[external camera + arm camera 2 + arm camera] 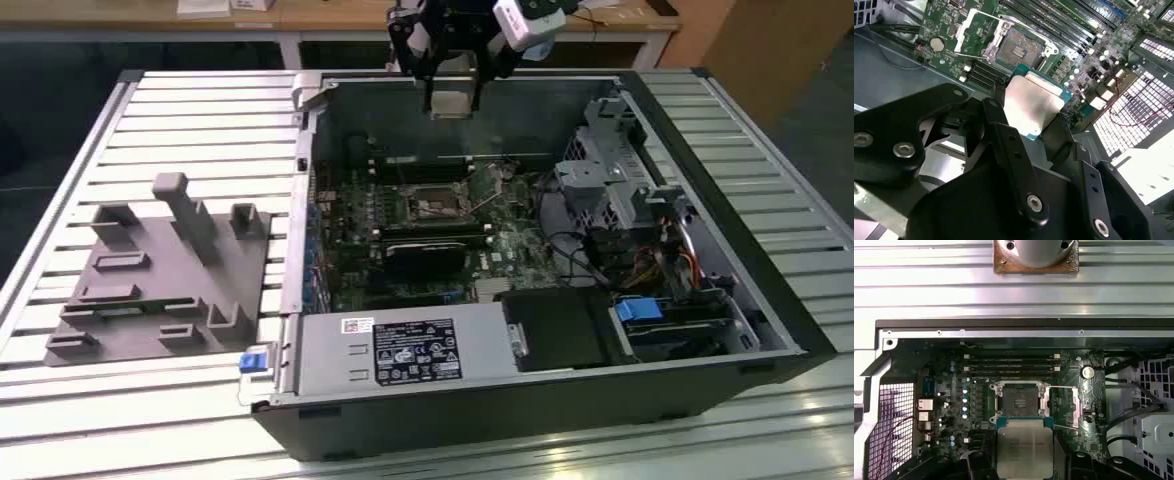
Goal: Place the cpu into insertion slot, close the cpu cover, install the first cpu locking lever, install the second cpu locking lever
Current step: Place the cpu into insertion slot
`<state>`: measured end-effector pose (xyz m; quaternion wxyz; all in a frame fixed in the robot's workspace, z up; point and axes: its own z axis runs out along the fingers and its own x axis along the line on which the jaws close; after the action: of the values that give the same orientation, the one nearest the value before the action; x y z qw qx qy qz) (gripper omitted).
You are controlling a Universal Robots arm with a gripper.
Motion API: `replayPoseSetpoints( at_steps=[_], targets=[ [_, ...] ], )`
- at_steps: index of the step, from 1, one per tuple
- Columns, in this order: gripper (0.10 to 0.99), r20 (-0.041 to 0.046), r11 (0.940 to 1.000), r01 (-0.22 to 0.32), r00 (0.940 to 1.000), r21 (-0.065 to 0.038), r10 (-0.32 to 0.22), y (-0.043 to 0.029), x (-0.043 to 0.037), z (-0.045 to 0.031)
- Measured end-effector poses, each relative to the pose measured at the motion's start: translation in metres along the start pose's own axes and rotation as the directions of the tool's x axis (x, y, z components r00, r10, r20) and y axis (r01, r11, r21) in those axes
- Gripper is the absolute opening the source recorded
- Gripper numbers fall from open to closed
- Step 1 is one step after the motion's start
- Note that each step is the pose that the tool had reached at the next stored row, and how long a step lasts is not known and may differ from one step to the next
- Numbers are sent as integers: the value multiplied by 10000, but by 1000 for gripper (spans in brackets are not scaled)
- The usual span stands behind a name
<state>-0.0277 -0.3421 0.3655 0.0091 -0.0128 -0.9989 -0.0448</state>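
Above the slatted surface and open case, my hand clamps the cpu flat; the insertion slot lies well below it, cpu cover swung open.

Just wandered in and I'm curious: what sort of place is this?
Probably a robotics lab or workshop bench: an open computer case lies on a slatted metal table, and the gripper holds the cpu over it.

An open computer case lies on a slatted metal table. In the exterior view, a grey moulded fixture sits at nine o'clock of the case (close beside it). Inside the case, a labelled power supply sits at six o'clock and a blue-tabbed drive bay at four. Both wrist views show a coin cell battery on the green motherboard.
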Motion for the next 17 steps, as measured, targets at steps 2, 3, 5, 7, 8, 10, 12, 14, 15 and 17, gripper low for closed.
replayPoseSetpoints(
  at_steps=[2,3,5,7,8,10,12,14,15,17],
  targets=[
    [541,1,10000,0,10000,0,0,0,0,0],
    [541,0,10000,0,10000,0,0,0,0,0],
    [541,0,10000,0,10000,0,0,0,0,0],
    [541,0,10000,-4,10000,1,4,0,0,0],
    [541,2,10000,-19,10000,0,19,0,0,0],
    [541,12,9999,-133,9999,2,133,0,0,0],
    [541,33,9993,-369,9993,-1,369,0,0,1],
    [541,60,9978,-670,9977,-3,670,0,0,2],
    [541,73,9967,-815,9966,-5,815,0,0,3],
    [541,100,9937,-1121,9936,-11,1121,0,0,4]
  ],
)
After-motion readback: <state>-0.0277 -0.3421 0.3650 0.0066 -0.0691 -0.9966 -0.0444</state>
